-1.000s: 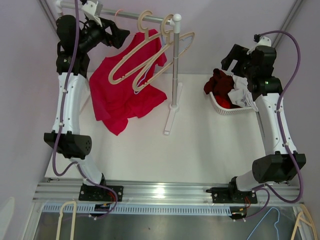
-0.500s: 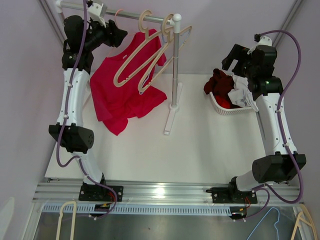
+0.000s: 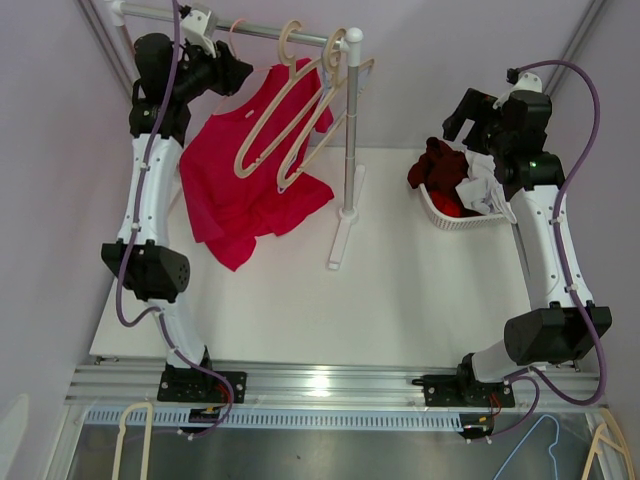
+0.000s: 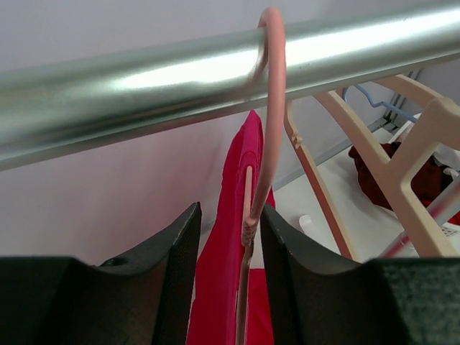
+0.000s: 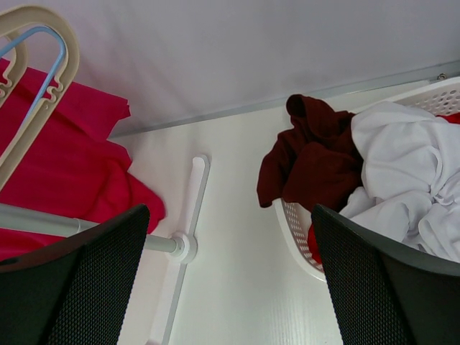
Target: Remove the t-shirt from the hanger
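A red t-shirt (image 3: 235, 190) hangs from a thin pink hanger (image 3: 237, 25) hooked over the steel rail (image 3: 260, 32), its lower part draped onto the table. My left gripper (image 3: 235, 72) is up at the rail. In the left wrist view the hanger (image 4: 273, 108) curls over the rail (image 4: 144, 79), and its neck runs down between the jaws of the left gripper (image 4: 230, 215). The neck lies close to the right finger, with a gap on the left. The t-shirt (image 4: 237, 187) hangs behind. My right gripper (image 3: 470, 110) (image 5: 228, 212) hovers wide open and empty beside the basket.
Two empty cream hangers (image 3: 290, 100) hang on the rail right of the shirt, next to the rack's post (image 3: 350, 130) and its foot (image 3: 340, 240). A white basket (image 3: 445, 215) holds dark red and white clothes at the right. Spare hangers lie below the table's near edge.
My left gripper has moved down and right to the pink hanger's hook, and its jaws have narrowed round the neck. The cream hangers swung slightly. The right arm stayed still.
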